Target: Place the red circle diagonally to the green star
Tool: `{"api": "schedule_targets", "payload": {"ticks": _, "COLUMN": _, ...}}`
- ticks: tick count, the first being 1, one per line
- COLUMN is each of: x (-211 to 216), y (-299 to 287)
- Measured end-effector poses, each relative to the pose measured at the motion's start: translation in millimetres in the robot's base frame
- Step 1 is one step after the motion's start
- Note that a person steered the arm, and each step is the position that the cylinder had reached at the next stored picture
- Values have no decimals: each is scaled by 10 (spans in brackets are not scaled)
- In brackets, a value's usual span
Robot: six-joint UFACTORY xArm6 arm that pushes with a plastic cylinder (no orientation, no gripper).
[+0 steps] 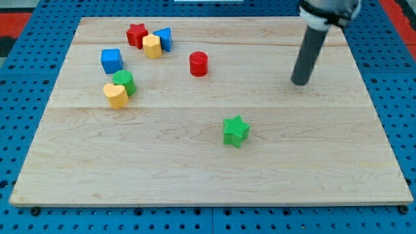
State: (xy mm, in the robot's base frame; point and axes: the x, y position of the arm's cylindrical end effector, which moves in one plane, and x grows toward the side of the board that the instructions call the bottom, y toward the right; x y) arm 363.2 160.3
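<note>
The red circle (199, 64) stands on the wooden board, above the middle and slightly left. The green star (236, 130) lies below it and to the right, near the board's centre. My tip (299, 82) moves just over the board at the upper right, well to the right of the red circle and above and right of the green star. It touches no block.
At the upper left a red star (136, 34), a yellow block (152, 47) and a blue block (164, 39) cluster together. A blue cube (112, 60), a green block (123, 82) and a yellow block (116, 95) sit at the left. The wooden board (195, 175) lies on a blue pegboard.
</note>
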Motion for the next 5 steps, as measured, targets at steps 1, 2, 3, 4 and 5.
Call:
{"api": "schedule_targets", "payload": {"ticks": 1, "x": -272, "y": -629}}
{"api": "schedule_targets", "payload": {"ticks": 2, "x": -523, "y": -1617}}
{"api": "schedule_targets", "payload": {"ticks": 3, "x": -497, "y": -1966}}
{"api": "schedule_targets", "payload": {"ticks": 4, "x": -26, "y": -2250}}
{"api": "schedule_targets", "payload": {"ticks": 5, "x": 229, "y": -1991}}
